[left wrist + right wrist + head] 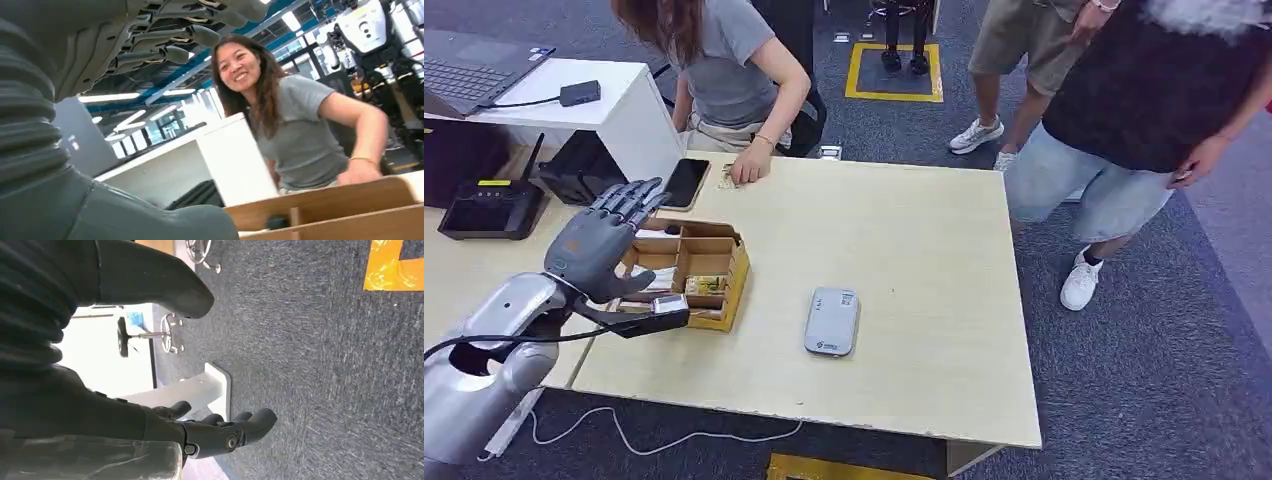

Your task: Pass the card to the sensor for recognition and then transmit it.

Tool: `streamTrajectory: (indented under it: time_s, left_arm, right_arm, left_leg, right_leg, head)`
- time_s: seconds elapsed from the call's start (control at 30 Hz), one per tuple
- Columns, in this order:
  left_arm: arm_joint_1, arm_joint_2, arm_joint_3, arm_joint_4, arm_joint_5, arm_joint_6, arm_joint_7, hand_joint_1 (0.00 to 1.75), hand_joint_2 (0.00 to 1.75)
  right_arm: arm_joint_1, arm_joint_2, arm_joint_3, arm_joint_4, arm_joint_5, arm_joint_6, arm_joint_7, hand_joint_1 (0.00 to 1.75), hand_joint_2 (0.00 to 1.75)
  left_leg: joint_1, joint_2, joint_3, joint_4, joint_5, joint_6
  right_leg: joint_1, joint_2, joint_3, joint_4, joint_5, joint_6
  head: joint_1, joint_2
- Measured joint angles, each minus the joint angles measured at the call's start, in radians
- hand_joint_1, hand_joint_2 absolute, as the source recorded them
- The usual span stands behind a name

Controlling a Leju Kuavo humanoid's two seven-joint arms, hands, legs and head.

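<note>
A wooden box (709, 262) with compartments sits on the pale surface (904, 330), holding what look like cards (705, 285); which card is the task's own cannot be told. The left robot hand (604, 245) hovers over the box, fingers spread, holding nothing. A grey sensor (831, 321) lies near the box, apart from it. A seated person's hand (750, 168) rests on the far edge beside a black phone (686, 182). The right robot hand (220, 432) hangs over grey carpet (325, 365), fingers loosely extended, holding nothing.
</note>
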Motion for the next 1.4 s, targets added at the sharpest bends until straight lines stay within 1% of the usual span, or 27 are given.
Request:
streamTrajectory:
  time_s: [0.1, 0.23, 0.33, 0.53, 0.7, 0.8, 0.9, 1.0, 1.2, 1.4]
  left_arm:
    - [-0.005, -0.030, -0.019, 0.031, -0.003, 0.010, 0.000, 0.00, 1.75]
    - [0.002, -0.043, -0.037, 0.056, -0.005, 0.019, -0.002, 0.00, 1.75]
    - [0.029, -0.041, -0.047, 0.058, 0.003, 0.022, -0.011, 0.00, 1.75]
    - [0.101, -0.003, -0.052, 0.042, 0.010, 0.027, -0.013, 0.00, 1.75]
    - [0.116, 0.016, -0.053, 0.023, 0.010, 0.027, -0.018, 0.00, 1.75]
    - [0.115, 0.026, -0.055, 0.004, 0.045, 0.009, -0.025, 0.00, 1.75]
    - [0.107, 0.025, -0.057, -0.007, 0.066, -0.017, -0.028, 0.00, 1.75]
    - [0.091, 0.021, -0.062, -0.007, 0.073, -0.029, -0.026, 0.00, 1.75]
    - [0.065, 0.005, -0.076, 0.005, 0.094, -0.031, -0.008, 0.00, 1.75]
    - [0.070, 0.008, -0.081, 0.021, 0.110, -0.030, 0.000, 0.00, 1.75]
  right_arm:
    - [0.000, 0.000, 0.000, -0.002, -0.001, -0.001, -0.001, 0.00, 1.75]
    - [0.002, 0.000, -0.001, -0.008, -0.005, -0.013, -0.011, 0.00, 1.75]
    - [0.003, 0.000, -0.002, -0.010, -0.006, -0.014, -0.012, 0.00, 1.75]
    - [0.007, 0.000, -0.005, -0.010, -0.010, -0.014, -0.003, 0.00, 1.75]
    - [0.007, 0.000, -0.010, -0.010, -0.012, -0.013, -0.002, 0.00, 1.75]
    - [0.007, -0.001, -0.014, -0.010, -0.016, -0.011, -0.002, 0.00, 1.75]
    - [0.007, -0.005, -0.018, -0.010, -0.016, -0.009, -0.007, 0.00, 1.75]
    - [0.006, -0.008, -0.019, -0.011, -0.016, -0.002, -0.010, 0.00, 1.75]
    - [0.001, -0.018, -0.019, -0.011, -0.010, 0.001, -0.019, 0.00, 1.75]
    - [0.001, -0.029, -0.019, -0.011, -0.005, 0.003, -0.015, 0.00, 1.75]
  left_leg:
    - [0.000, 0.001, 0.000, 0.000, 0.000, 0.000]
    - [0.000, 0.001, 0.000, 0.000, 0.000, 0.000]
    - [0.000, 0.001, -0.001, 0.000, 0.000, 0.000]
    - [0.000, 0.002, -0.001, 0.000, 0.000, 0.000]
    - [0.000, 0.002, -0.001, 0.000, 0.000, 0.000]
    - [0.000, 0.002, -0.001, 0.000, 0.000, 0.000]
    - [0.000, 0.002, -0.001, 0.000, 0.000, 0.000]
    - [0.000, 0.002, -0.001, 0.000, 0.000, 0.000]
    - [0.000, 0.002, -0.001, 0.000, 0.000, 0.000]
    - [0.000, 0.002, -0.001, 0.000, 0.000, 0.000]
  right_leg:
    - [0.000, 0.000, 0.000, 0.000, 0.000, 0.000]
    - [0.000, 0.000, 0.000, 0.000, 0.000, 0.000]
    - [0.000, 0.000, -0.001, 0.000, 0.000, 0.000]
    - [0.000, 0.001, -0.001, 0.000, -0.001, 0.000]
    - [0.000, 0.001, -0.001, 0.000, 0.000, 0.000]
    - [0.000, 0.001, -0.001, 0.000, 0.000, 0.000]
    - [0.000, 0.001, -0.001, 0.000, 0.000, 0.000]
    - [0.000, 0.001, -0.001, 0.000, 0.000, 0.000]
    - [0.000, 0.001, -0.001, 0.000, 0.000, 0.000]
    - [0.000, 0.001, -0.001, 0.000, 0.000, 0.000]
  head:
    - [0.000, 0.000]
    - [0.000, 0.000]
    - [0.000, 0.000]
    - [0.000, 0.000]
    - [0.000, 0.000]
    - [0.000, 0.000]
    - [0.000, 0.000]
    - [0.000, 0.000]
    - [0.000, 0.000]
    - [0.000, 0.000]
